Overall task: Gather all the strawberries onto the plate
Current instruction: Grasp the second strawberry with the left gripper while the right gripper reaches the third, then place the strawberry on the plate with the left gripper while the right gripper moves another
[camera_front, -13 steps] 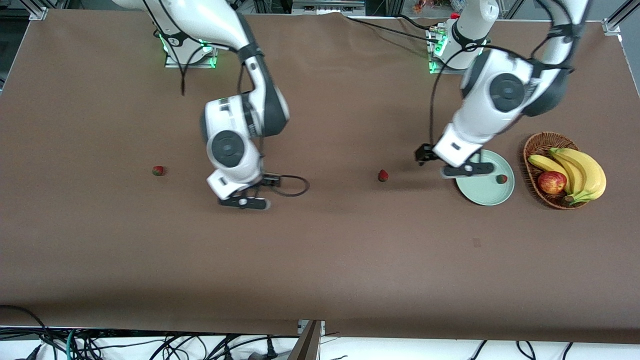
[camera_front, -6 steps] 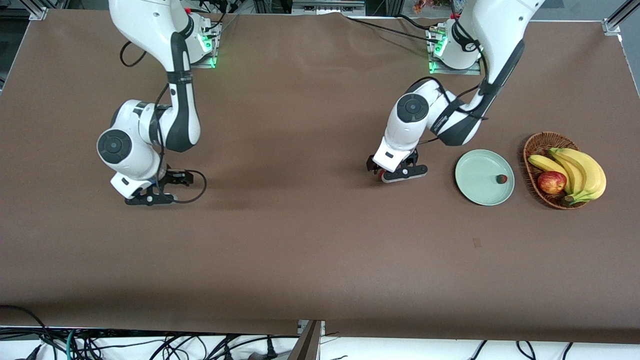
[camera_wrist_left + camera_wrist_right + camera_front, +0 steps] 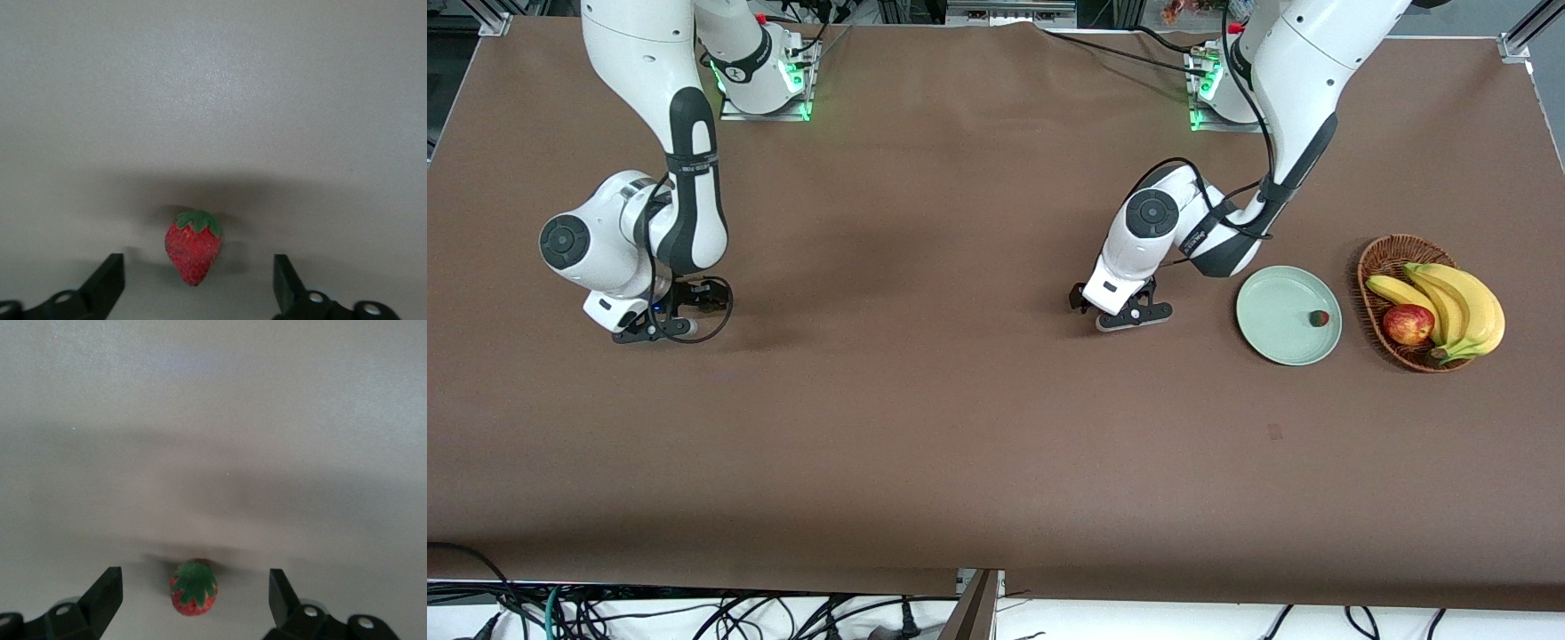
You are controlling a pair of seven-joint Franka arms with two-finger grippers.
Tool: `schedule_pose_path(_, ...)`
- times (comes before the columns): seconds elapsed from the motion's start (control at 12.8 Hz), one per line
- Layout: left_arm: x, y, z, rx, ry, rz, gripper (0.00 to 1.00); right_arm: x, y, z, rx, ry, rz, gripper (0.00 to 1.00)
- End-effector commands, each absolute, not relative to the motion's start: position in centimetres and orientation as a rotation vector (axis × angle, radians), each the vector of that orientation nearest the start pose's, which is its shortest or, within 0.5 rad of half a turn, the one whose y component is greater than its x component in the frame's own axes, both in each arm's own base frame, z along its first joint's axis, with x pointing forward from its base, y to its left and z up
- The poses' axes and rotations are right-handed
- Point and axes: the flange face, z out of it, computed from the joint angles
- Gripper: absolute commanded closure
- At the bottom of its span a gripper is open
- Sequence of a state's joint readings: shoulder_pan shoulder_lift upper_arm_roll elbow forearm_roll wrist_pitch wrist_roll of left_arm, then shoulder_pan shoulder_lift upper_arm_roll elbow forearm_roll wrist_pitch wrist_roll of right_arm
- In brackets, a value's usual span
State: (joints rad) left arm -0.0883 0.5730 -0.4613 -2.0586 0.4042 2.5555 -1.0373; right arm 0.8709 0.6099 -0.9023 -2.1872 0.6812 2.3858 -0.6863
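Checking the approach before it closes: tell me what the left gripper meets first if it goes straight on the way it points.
Probably the strawberry lying on the table, centred between the open fingers of the left gripper.

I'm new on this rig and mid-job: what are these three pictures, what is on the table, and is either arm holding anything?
Two white robot arms work at a brown table. The wide picture looks down from across the table; each close-up comes from a camera on one arm's wrist, looking past its claw.

The left claw is low over the middle of the table, open, with a strawberry lying between its fingers. The right claw is low at the right arm's end, also open around a strawberry. Neither holds anything yet.

A third strawberry already lies on the mint-green plate. Beside it a wicker basket holds bananas and an apple.
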Motion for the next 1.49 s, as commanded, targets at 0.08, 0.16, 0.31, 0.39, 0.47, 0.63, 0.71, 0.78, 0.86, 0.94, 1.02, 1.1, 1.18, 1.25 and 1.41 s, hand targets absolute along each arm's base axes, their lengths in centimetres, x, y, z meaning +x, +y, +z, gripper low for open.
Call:
schedule_pose_path(0.08, 50.4, -31.5, 18.2, -3.148, -0.348, -0.020, 0.65, 53.5, -2.6, 18.6, -3.128, -0.336, 0.105, 0.26)
schedule_pose_path(0.16, 50.5, -31.5, 18.2, -3.148, -0.354, -0.020, 0.72, 53.4, -2.9, 18.4, -3.117, -0.343, 0.096, 0.32)
schedule_pose_path(0.31, 51.1, -31.4, 18.7, -3.152, -0.369, -0.033, 0.77, 53.3, -3.3, 17.8, -3.105, -0.367, 0.101, 0.47)
schedule_pose_path(0.39, 51.8, -31.4, 19.3, -3.152, -0.377, -0.046, 0.78, 53.2, -3.3, 17.5, -3.095, -0.380, 0.106, 0.56)
schedule_pose_path(0.47, 52.0, -31.3, 19.8, -3.142, -0.374, -0.042, 0.78, 53.2, -3.3, 17.5, -3.091, -0.377, 0.111, 0.65)
schedule_pose_path(0.63, 53.9, -30.7, 22.0, -3.113, -0.412, -0.015, 0.78, 53.3, -2.8, 17.7, -3.084, -0.386, 0.109, 0.81)
schedule_pose_path(0.71, 55.0, -30.3, 23.7, -3.134, -0.396, 0.029, 0.78, 53.5, -2.6, 17.8, -3.081, -0.390, 0.101, 0.84)
schedule_pose_path(0.78, 56.2, -28.9, 25.7, -3.156, -0.377, 0.085, 0.78, 53.6, -2.3, 18.0, -3.079, -0.392, 0.095, 0.84)
schedule_pose_path(0.86, 57.5, -26.1, 27.8, -3.172, -0.375, 0.126, 0.78, 54.3, -1.6, 18.6, -3.069, -0.403, 0.069, 0.85)
schedule_pose_path(0.94, 58.1, -23.8, 30.0, -3.201, -0.341, 0.157, 0.78, 55.0, -0.6, 19.2, -3.047, -0.413, 0.070, 0.85)
schedule_pose_path(1.02, 58.7, -20.6, 31.5, -3.207, -0.309, 0.200, 0.78, 56.0, 0.8, 20.0, -3.022, -0.386, 0.083, 0.85)
schedule_pose_path(1.1, 59.2, -16.9, 32.5, -3.208, -0.245, 0.243, 0.78, 57.1, 2.6, 20.9, -3.004, -0.346, 0.091, 0.84)
schedule_pose_path(1.18, 59.4, -13.6, 33.2, -3.211, -0.170, 0.262, 0.78, 58.3, 5.0, 21.8, -2.992, -0.329, 0.087, 0.84)
schedule_pose_path(1.25, 59.5, -10.1, 33.7, -3.202, -0.111, 0.287, 0.78, 59.6, 7.5, 22.8, -2.989, -0.287, 0.059, 0.84)
schedule_pose_path(1.41, 59.6, -3.8, 33.4, -3.193, -0.008, 0.323, 0.78, 60.9, 13.2, 23.6, -2.960, -0.212, 0.033, 0.84)
